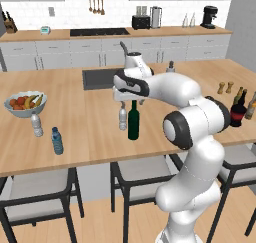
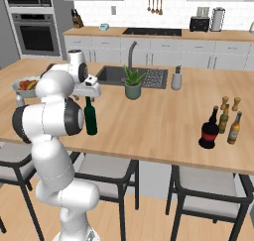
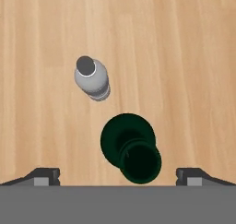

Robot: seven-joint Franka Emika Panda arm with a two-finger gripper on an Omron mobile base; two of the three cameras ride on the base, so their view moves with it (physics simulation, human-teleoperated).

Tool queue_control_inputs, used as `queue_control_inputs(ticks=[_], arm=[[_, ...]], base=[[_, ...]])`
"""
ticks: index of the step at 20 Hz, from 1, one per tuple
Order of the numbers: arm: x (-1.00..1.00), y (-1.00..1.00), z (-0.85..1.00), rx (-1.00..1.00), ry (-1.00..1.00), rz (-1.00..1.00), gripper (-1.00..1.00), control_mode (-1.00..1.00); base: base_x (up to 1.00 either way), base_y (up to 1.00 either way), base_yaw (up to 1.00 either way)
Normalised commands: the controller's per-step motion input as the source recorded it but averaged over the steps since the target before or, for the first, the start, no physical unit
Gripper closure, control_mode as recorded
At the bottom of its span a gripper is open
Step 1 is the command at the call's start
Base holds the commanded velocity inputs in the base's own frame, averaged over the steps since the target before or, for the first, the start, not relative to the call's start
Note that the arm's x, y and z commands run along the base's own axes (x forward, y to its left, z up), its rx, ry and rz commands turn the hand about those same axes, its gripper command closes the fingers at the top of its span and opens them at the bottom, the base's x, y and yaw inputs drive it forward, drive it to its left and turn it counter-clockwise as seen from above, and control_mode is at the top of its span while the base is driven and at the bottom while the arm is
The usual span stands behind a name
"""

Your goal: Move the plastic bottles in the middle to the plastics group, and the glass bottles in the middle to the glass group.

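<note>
The tall dark green wine bottle stands mid-counter. The small clear water bottle with a dark grey cap is close beside it. My gripper hovers just above their tops, open and holding nothing. In the hand view I look straight down: the wine bottle sits between my spread fingertips, and the clear bottle lies further up. A clear bottle and a blue bottle stand at the left. The squat dark bottle with a red label stands beside the slim brown and olive bottles at the right.
A fruit bowl sits behind the left bottles. Two wooden shakers stand behind the right group. The sink, a potted plant and a soap dispenser are farther back. Stools line the counter's near edge.
</note>
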Motion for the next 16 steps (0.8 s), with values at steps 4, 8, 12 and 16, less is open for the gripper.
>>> queue_control_inputs(ticks=[4, 8, 12, 16], arm=[[0.02, -0.1, -0.02, -0.06, 0.0, -0.02, -1.0, -1.0], [0.08, -0.03, -0.05, -0.02, 0.0, 0.0, -1.0, -1.0], [0.06, -0.04, -0.02, 0.0, 0.0, 0.0, -1.0, -1.0], [0.08, -0.05, -0.02, 0.0, 0.0, 0.0, -1.0, -1.0]], base=[[0.0, 0.0, 0.0], [0.0, 0.0, 0.0], [0.0, 0.0, 0.0], [0.0, 0.0, 0.0]])
